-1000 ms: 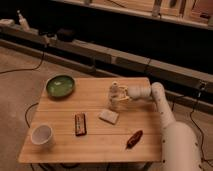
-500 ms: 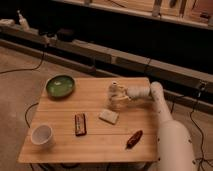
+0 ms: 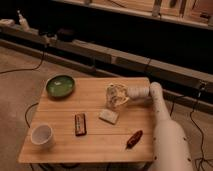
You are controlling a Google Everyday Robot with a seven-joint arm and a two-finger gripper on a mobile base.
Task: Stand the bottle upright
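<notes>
The bottle (image 3: 113, 95) is a small whitish shape with a pale pattern, right of the wooden table's (image 3: 90, 145) middle. It merges with the front of my gripper (image 3: 116, 96), which reaches in from the right a little above the table on the white arm (image 3: 162, 117). The gripper is at the bottle, touching or around it; I cannot tell which. The bottle looks roughly upright, its base near the table top, and part of it is hidden by the gripper.
A green bowl (image 3: 60, 85) sits at the back left. A white cup (image 3: 42, 135) stands at the front left. A dark candy bar (image 3: 80, 124) and a pale flat block (image 3: 109, 116) lie in front of the gripper. A red object (image 3: 134, 139) lies front right.
</notes>
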